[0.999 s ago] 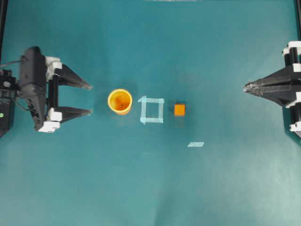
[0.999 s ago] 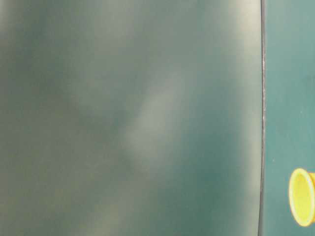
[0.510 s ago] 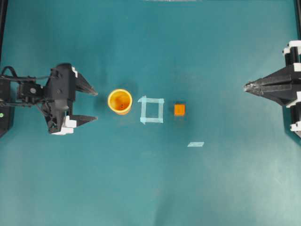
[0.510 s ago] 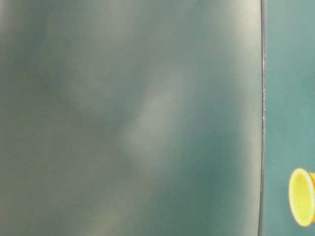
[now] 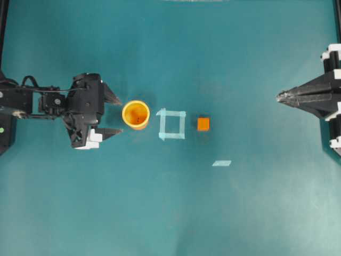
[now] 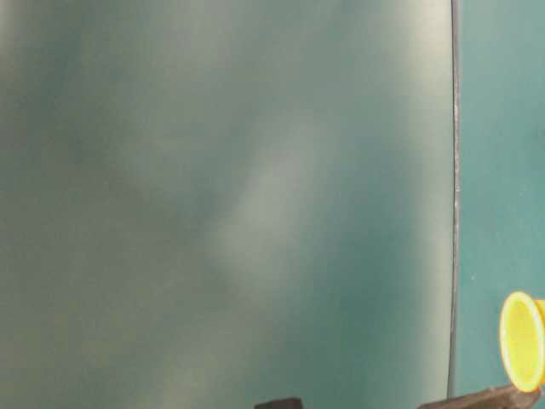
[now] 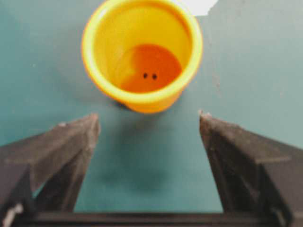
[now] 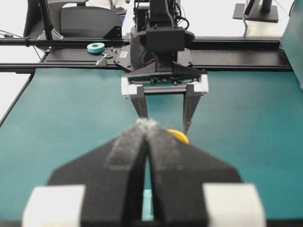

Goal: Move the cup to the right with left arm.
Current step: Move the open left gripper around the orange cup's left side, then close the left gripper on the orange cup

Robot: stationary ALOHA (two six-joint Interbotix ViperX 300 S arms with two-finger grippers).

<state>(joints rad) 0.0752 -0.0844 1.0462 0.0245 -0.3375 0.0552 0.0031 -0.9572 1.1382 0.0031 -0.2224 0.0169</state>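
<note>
Approaching the cup (image 5: 136, 114), upright on the mat just left of the taped square (image 5: 172, 124), with the left gripper (image 5: 114, 114) spread wide and tips just short of it, next straddling then closing.

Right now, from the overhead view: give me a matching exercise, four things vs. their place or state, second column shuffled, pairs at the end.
Things:
1. cup
2. left gripper
3. right gripper
4. orange cube

Place or state:
A. jaws shut, at the right edge of the table
B. right of the tape square
C. jaws open, just left of the cup, not touching it
D. upright, left of the tape square

Pairs: 1-D, 2-C, 3-A, 4-B
</note>
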